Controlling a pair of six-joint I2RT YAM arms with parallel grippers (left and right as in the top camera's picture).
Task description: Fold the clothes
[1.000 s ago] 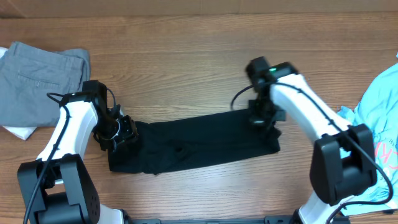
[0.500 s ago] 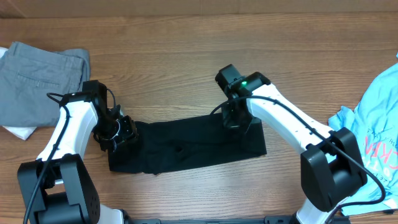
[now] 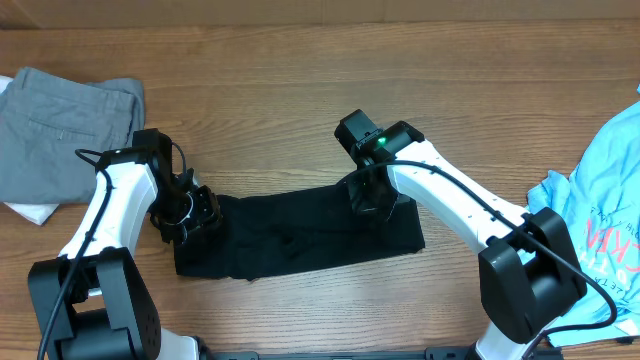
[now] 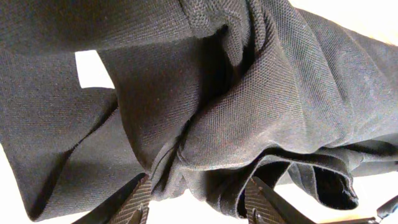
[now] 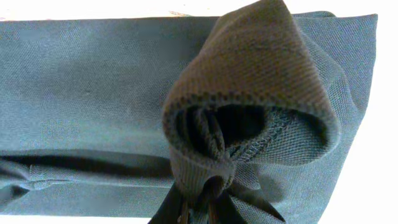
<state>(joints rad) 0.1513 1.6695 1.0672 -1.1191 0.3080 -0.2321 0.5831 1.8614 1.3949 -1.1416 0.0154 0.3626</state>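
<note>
The black shirt (image 3: 290, 245) lies folded into a long strip across the near middle of the table. My right gripper (image 3: 368, 197) is shut on the shirt's right end and holds it lifted and doubled back over the strip. In the right wrist view the gripper (image 5: 200, 208) pinches a bunched hem of the shirt (image 5: 93, 81). My left gripper (image 3: 200, 212) is at the strip's left end. In the left wrist view its jaws (image 4: 200, 202) stand apart, with bunched folds of the shirt (image 4: 249, 93) just in front of them.
Grey trousers (image 3: 60, 130) lie folded at the far left, over something white (image 3: 30, 212). A light blue T-shirt with red print (image 3: 610, 200) is heaped at the right edge. Bare wooden tabletop (image 3: 300, 90) runs along the back.
My right gripper has moved left with the shirt's right end, folding it over the strip, which now looks shorter. The left arm has not moved.
</note>
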